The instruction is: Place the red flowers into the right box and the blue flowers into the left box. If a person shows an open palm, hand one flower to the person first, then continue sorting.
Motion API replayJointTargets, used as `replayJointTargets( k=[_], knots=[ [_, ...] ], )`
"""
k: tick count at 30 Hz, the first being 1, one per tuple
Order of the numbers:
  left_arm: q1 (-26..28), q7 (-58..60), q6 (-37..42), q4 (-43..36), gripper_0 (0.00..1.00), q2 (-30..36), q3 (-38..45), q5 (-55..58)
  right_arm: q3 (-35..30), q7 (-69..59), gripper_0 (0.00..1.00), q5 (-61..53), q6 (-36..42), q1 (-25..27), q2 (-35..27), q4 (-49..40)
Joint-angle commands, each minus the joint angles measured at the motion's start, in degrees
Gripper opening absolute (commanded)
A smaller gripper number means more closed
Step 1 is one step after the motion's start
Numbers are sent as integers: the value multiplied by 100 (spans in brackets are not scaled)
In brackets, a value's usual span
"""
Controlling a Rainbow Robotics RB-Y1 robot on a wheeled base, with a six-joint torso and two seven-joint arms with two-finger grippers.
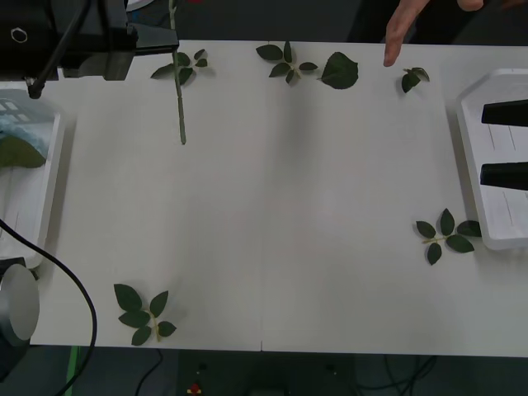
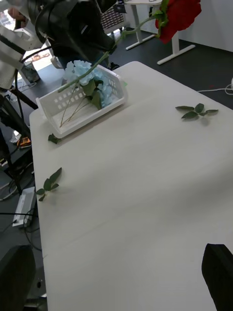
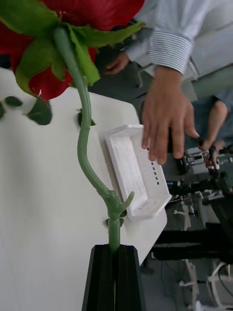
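Observation:
My left gripper point(image 3: 115, 249) is shut on the green stem of a red flower point(image 3: 85, 121), held up over the table's far left. Its stem point(image 1: 179, 99) hangs down in the front view and its bloom point(image 2: 180, 13) is in the right wrist view. A person's hand point(image 3: 167, 116) with fingers stretched out reaches in over the far edge point(image 1: 403, 31). The blue flowers point(image 2: 83, 73) lie in the left box point(image 1: 49, 181). My right gripper point(image 1: 503, 142) hovers open over the right box point(image 1: 470, 157), with nothing between its fingers.
Loose green leaf sprigs lie near the front left point(image 1: 144, 313), beside the right box point(image 1: 445, 231) and along the far edge point(image 1: 289, 62). A large single leaf point(image 1: 339, 71) lies there too. A black cable point(image 1: 66, 272) runs past the left box.

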Motion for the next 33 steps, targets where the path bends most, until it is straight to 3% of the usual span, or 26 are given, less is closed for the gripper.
replayJointTargets(
  k=[1,16,22,29,33],
  knots=[
    [244,-913,-304,-387,0,-176,-218,426,-1,-937,100,-174,-68,14,-128,-56],
    [271,-3348,-849,-379,0,-730,-341,997,8,-3108,100,-218,-68,-408,487,-92],
    [279,-3840,-1526,-343,0,-976,-921,980,175,-3073,100,-209,-182,-628,698,-92],
    [262,-3945,-3108,-326,0,-976,-2081,980,429,-2290,100,-156,-463,-900,962,-74],
    [156,-3919,-3521,-308,0,-958,-2485,1033,728,-1956,100,-156,-788,-979,970,-74]
  ],
)
